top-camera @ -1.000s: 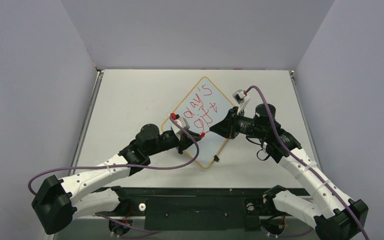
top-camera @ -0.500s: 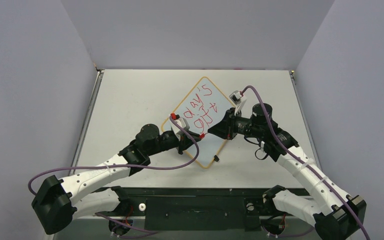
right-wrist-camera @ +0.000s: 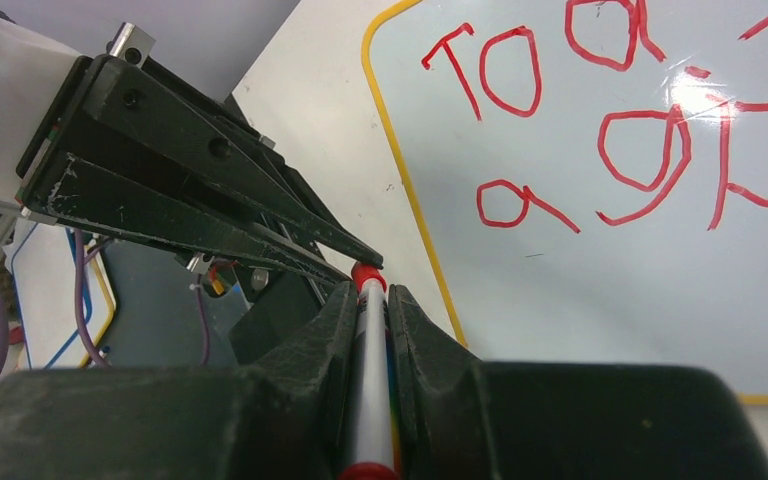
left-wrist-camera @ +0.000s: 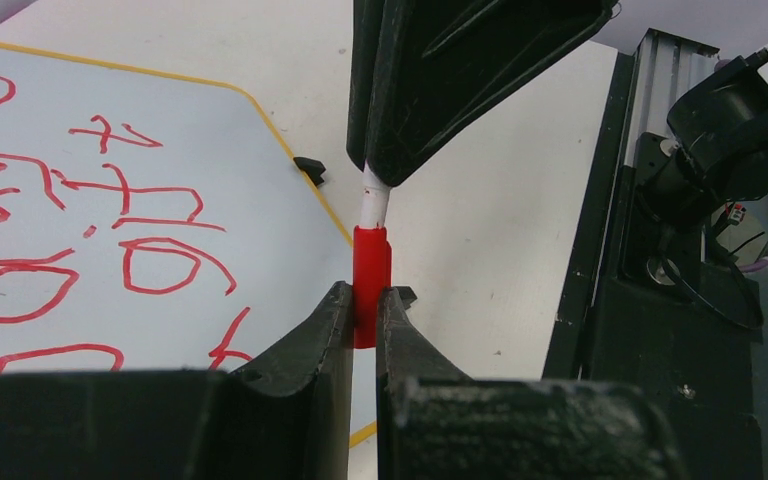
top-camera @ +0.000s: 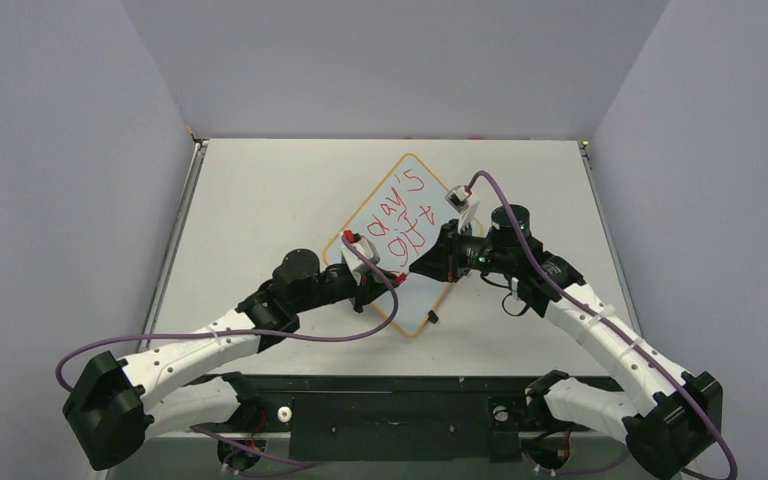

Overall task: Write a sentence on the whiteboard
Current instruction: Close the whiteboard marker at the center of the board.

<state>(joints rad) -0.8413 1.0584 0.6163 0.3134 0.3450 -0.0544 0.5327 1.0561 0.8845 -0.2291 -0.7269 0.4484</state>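
On the whiteboard (top-camera: 417,305), the sentence (top-camera: 405,215), marker (left-wrist-camera: 371,272) gripped

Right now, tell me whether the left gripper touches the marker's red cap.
Touching: the left wrist view shows the left gripper clamped on the red cap.

A thin white marker pen (left-wrist-camera: 373,205) with a red plastic cap (left-wrist-camera: 371,285) on one end is up off a flat pale grey table (top-camera: 260,200). Plain grey walls (top-camera: 390,60) stand on three sides of the table.
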